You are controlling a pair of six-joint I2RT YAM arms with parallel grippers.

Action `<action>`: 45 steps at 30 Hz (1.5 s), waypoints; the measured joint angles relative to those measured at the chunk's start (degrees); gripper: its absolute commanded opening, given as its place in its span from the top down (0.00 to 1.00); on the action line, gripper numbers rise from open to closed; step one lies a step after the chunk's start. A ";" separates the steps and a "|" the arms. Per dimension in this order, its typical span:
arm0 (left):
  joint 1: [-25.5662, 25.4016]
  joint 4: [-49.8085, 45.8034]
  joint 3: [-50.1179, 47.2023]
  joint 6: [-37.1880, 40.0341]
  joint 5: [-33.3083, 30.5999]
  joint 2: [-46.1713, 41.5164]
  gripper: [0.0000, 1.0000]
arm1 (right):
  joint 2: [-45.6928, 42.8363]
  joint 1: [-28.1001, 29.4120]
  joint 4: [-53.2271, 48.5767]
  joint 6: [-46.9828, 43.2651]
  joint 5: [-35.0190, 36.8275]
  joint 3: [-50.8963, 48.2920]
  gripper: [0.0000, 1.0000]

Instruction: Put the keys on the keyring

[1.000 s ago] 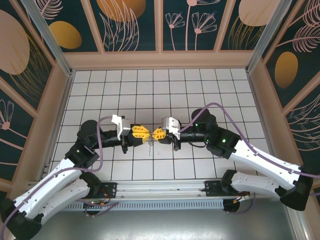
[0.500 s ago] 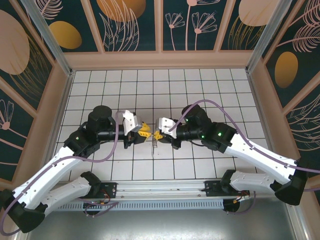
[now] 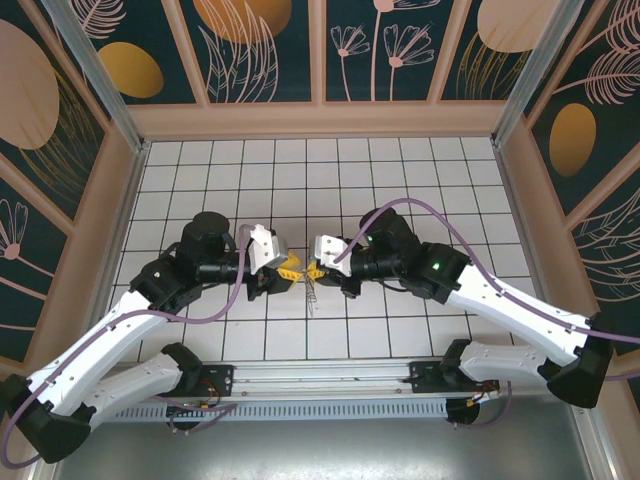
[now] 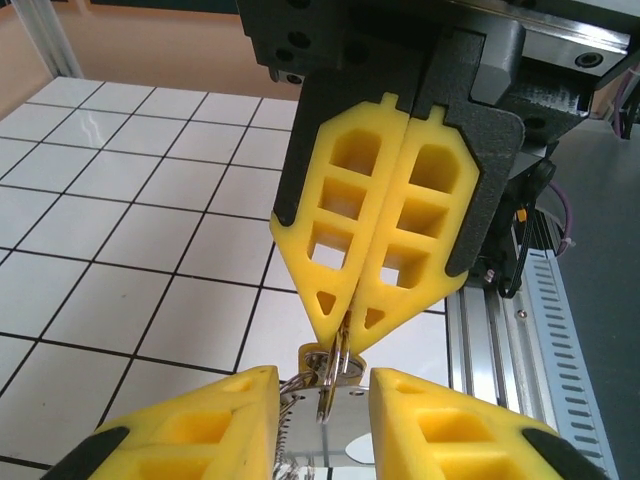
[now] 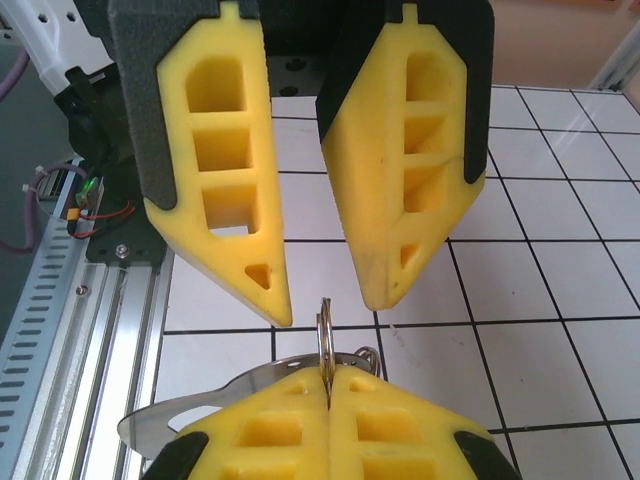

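Fingers of the right gripper (image 5: 328, 388) clamp shut on the keyring (image 5: 325, 335); left gripper (image 5: 328, 308) fingers gape around it; white-tiled counter (image 5: 560, 280) below; floral wall panels (image 3: 260, 50) beyond.

Most of keyring (image 5: 325, 332) visible outside right claw (image 5: 328, 378).

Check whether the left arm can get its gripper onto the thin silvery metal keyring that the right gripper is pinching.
Probably yes. The left gripper is open, its yellow fingers either side of the thin silvery metal keyring, but not closed on it. The right gripper, shut on the keyring, crowds the spot, so room looks tight.
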 measured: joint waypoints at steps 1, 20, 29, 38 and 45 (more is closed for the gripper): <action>0.00 -0.04 0.00 0.00 0.00 0.00 0.73 | 0.22 0.00 0.00 0.00 0.00 0.02 1.00; -0.11 0.68 -0.26 -0.07 1.31 1.01 0.93 | 0.83 0.00 0.02 0.04 -0.46 0.04 1.00; -0.15 5.90 -3.41 -2.64 3.19 0.11 1.00 | 0.28 -0.17 -0.85 0.39 -0.46 0.04 1.00; -0.17 13.27 -6.45 -6.43 3.98 -2.54 1.00 | -1.68 -0.28 0.92 2.14 -0.96 -0.66 0.94; -0.24 14.53 -6.88 -7.21 4.61 -2.67 1.00 | -3.39 -0.26 2.64 3.54 -1.11 -2.45 0.97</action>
